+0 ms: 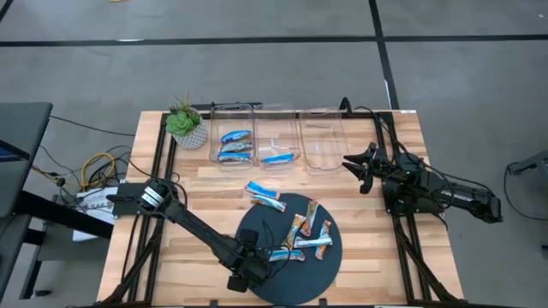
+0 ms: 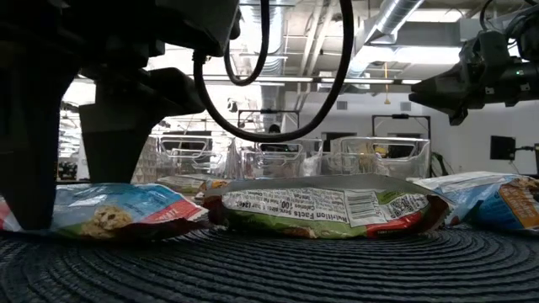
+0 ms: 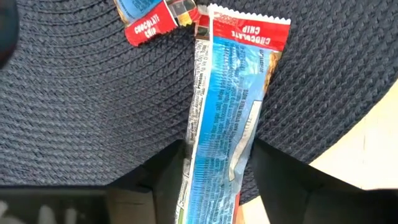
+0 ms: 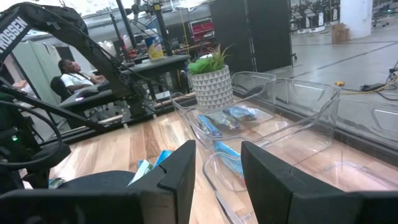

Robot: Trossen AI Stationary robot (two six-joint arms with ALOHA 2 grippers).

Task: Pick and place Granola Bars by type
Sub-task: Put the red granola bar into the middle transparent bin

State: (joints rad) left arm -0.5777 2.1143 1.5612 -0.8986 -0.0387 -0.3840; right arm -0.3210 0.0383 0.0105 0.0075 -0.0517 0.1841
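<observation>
Evenly bright from overhead; only soft shadows on the wooden table [image 1: 214,184]. In the level view, glaring ceiling lights [image 2: 278,80] behind a near-black silhouetted arm [image 2: 126,93], foreground mat [image 2: 269,269] soft, nearest wrappers sharp. Close on the blue wrapper [image 3: 227,118], print slightly blurred, foil faintly shiny. Reflections streaking the clear bins [image 4: 292,118].
</observation>
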